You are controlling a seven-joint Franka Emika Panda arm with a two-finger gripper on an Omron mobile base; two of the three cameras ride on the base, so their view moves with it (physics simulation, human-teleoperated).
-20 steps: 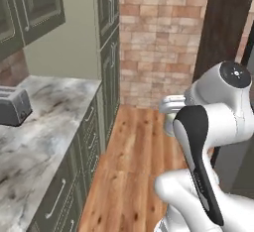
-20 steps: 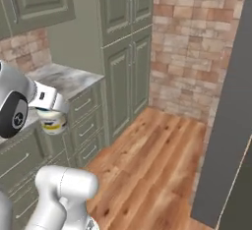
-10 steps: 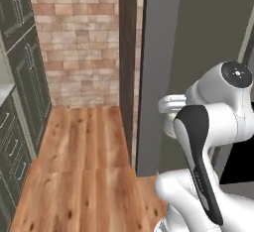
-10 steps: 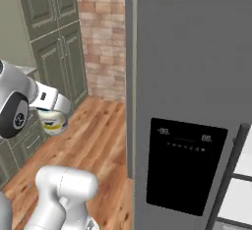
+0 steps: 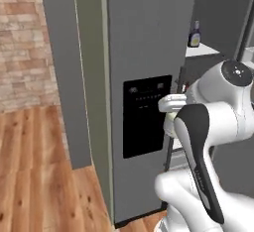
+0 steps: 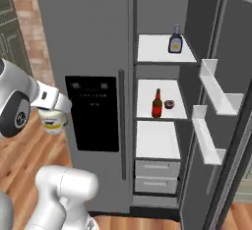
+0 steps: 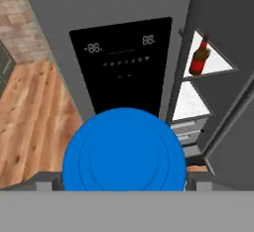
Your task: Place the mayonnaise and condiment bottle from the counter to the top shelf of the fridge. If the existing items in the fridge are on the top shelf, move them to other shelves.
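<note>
Blue lid up close: the mayonnaise point(image 7: 124, 149) sits right in front of the hand camera, and from the right base view the jar point(image 6: 53, 120) hangs under the claw point(image 6: 54, 107), clamped between its widely spread fingers, out in front of the black display panel point(image 6: 93, 112) on the fridge point(image 6: 83, 37). From the left base view the jar point(image 5: 170, 121) peeks out just beside the arm's white shoulder.

Fridge door point(image 6: 231, 101) stands open on the right. Up on the top shelf point(image 6: 152, 52) the condiment bottle point(image 6: 175, 40) stands upright on the right, nearer the front edge. One shelf down point(image 6: 145, 107), the red bottle point(image 6: 157, 104) stands upright towards the front edge, and the small round brownish thing point(image 6: 169, 104) sits just beside it on its right, apart from it. Below that another white shelf point(image 6: 155, 143) lies bare, with two grey drawers point(image 6: 155, 175) under it.

Wood floor point(image 5: 34, 171) and brick wall point(image 5: 25, 42) lie off to the left of the fridge.
</note>
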